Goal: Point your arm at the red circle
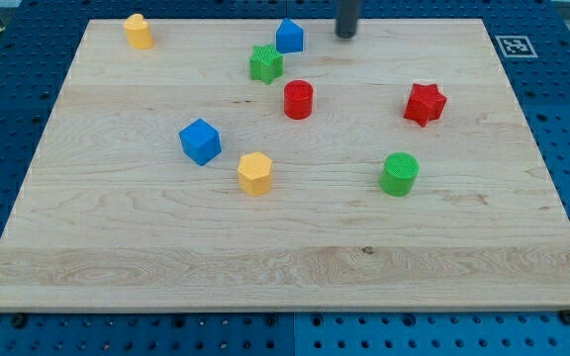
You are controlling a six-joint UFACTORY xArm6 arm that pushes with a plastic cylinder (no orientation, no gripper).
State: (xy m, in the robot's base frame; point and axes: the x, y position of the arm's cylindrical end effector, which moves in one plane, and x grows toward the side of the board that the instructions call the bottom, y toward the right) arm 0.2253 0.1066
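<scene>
The red circle (298, 100) is a short red cylinder on the wooden board (285, 247), a little above the board's middle. My tip (346, 36) is the lower end of a dark rod at the view's top, up and to the right of the red circle and well apart from it. The tip stands just right of a blue block (289, 37) with a peaked top. A green star (265, 64) lies up and to the left of the red circle.
A red star (425, 104) lies at the right. A green circle (400, 174) sits lower right. A blue cube (200, 141) and a yellow hexagon (254, 173) lie lower left. A yellow block (139, 32) sits top left.
</scene>
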